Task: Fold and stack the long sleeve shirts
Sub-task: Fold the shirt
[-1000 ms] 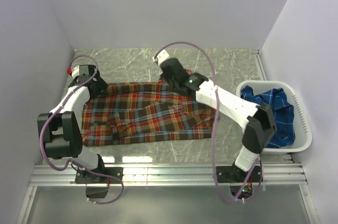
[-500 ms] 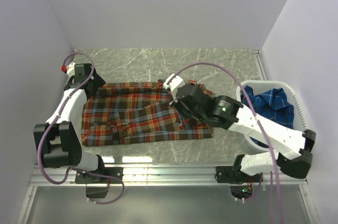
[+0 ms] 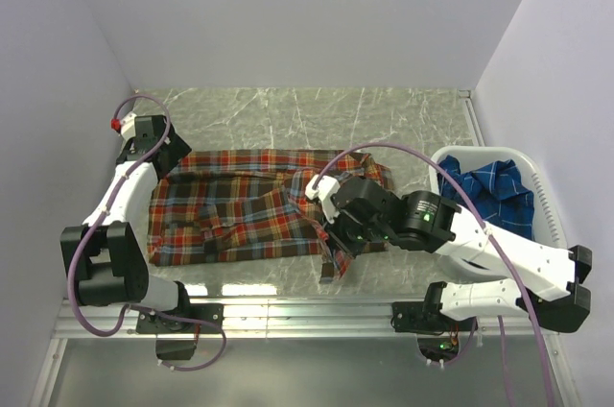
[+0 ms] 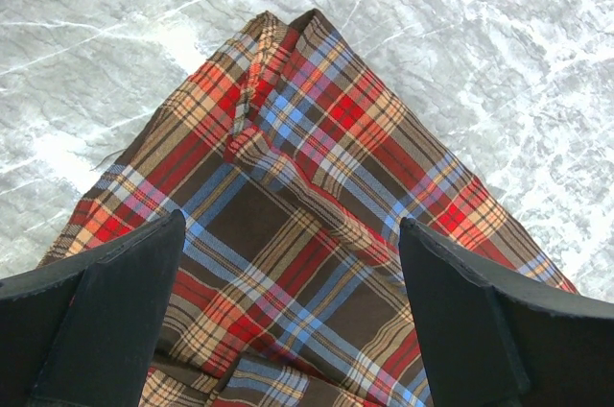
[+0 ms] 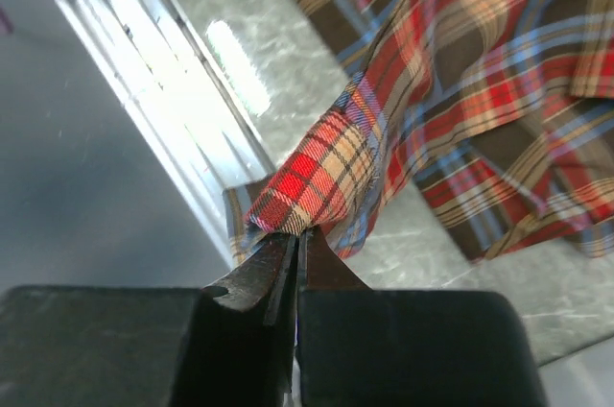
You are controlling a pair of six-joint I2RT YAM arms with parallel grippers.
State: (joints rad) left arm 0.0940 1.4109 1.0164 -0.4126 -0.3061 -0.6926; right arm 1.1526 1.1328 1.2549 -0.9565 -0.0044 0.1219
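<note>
The red-orange plaid shirt (image 3: 240,210) lies spread on the marble table. My right gripper (image 3: 334,239) is shut on a fold of its right part and holds that fold lifted over the near side, a strip of cloth hanging below. In the right wrist view the jaws (image 5: 297,234) pinch a bunched plaid edge of the shirt (image 5: 480,71). My left gripper (image 3: 161,153) hovers open over the shirt's far left corner. In the left wrist view its fingers (image 4: 106,321) stand wide apart above the shirt (image 4: 307,186). The blue plaid shirt (image 3: 494,191) lies crumpled in the basket.
The white plastic basket (image 3: 552,234) stands at the right edge of the table. An aluminium rail (image 3: 288,316) runs along the near edge and shows in the right wrist view (image 5: 163,52). Walls close in the left, back and right sides.
My right gripper moved from the shirt's far middle toward the near edge, dragging the shirt's right part with it and folding it over. My left gripper rose slightly, then held still.
</note>
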